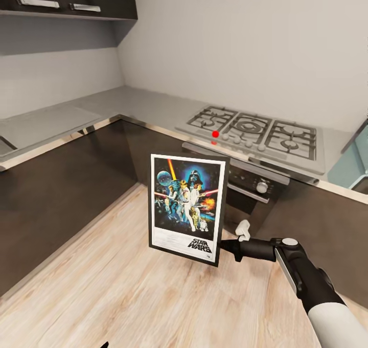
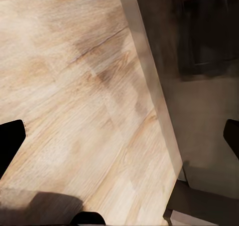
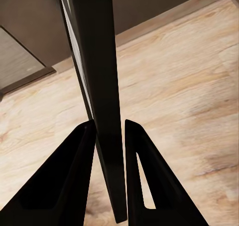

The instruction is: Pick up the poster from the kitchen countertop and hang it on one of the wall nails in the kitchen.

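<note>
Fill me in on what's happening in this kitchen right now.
The robot's right hand is shut on the lower right edge of the poster, holding it upright in the air above the wood floor, in front of the oven. The right wrist view shows the frame edge-on, clamped between the two fingers. The poster is already off the kitchen countertop and not yet hung. The left hand is open over the floor, holding nothing.
</note>
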Motion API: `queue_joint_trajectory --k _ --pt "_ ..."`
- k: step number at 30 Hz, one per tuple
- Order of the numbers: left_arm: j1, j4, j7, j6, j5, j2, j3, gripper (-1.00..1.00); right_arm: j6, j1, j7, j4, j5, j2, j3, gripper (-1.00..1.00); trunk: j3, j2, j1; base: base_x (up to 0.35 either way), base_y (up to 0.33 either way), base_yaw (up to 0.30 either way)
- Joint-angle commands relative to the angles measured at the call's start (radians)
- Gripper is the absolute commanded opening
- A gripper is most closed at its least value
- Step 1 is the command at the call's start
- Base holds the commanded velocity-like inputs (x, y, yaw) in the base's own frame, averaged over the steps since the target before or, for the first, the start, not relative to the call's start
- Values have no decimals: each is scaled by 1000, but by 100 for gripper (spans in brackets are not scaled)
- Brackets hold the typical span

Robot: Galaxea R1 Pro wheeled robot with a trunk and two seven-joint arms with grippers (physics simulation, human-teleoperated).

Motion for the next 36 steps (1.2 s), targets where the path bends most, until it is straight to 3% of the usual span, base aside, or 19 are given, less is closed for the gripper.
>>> queue_joint_trajectory --k 1,3,7,10,11,13,14,15,16,23,36 --pt "-1 0 14 -11 -8 -2 6 100 11 -1 5 -1 1 0 0 -100 1 0 0 0 0 0" --pt "-1 -2 68 -11 -8 -5 4 100 11 -1 5 -1 1 0 0 -100 4 0 0 0 0 0" --pt "-1 -34 301 -8 -6 -10 -8 100 11 -1 5 -2 1 1 1 -100 11 0 0 0 0 0" --pt "-1 -94 354 4 -6 -12 -10 100 11 -1 5 -2 1 1 1 -100 16 0 0 0 0 0" --pt "-1 -133 369 32 -7 -16 -11 100 11 -1 5 -2 1 1 1 -100 17 0 0 0 0 0" --pt "-1 -222 436 152 -9 -20 -11 100 11 -1 6 -3 1 1 1 -100 21 0 0 0 0 0" --pt "-1 -272 515 215 -11 -21 -11 100 12 -1 6 -4 1 1 1 -100 22 0 0 0 0 0" --pt "-1 -333 675 288 -12 -24 -10 100 13 -1 6 -4 1 1 1 -100 24 0 0 0 0 0" --pt "-1 -344 706 301 -12 -25 -11 100 13 -1 6 -4 1 1 1 -100 25 0 0 0 0 0" --pt "-1 -361 762 326 -19 -30 -14 100 14 -1 5 -5 1 1 1 -100 37 0 0 0 0 0" --pt "-1 -363 768 328 -27 -32 -12 100 14 -1 5 -4 1 1 1 -100 58 0 0 0 0 0"
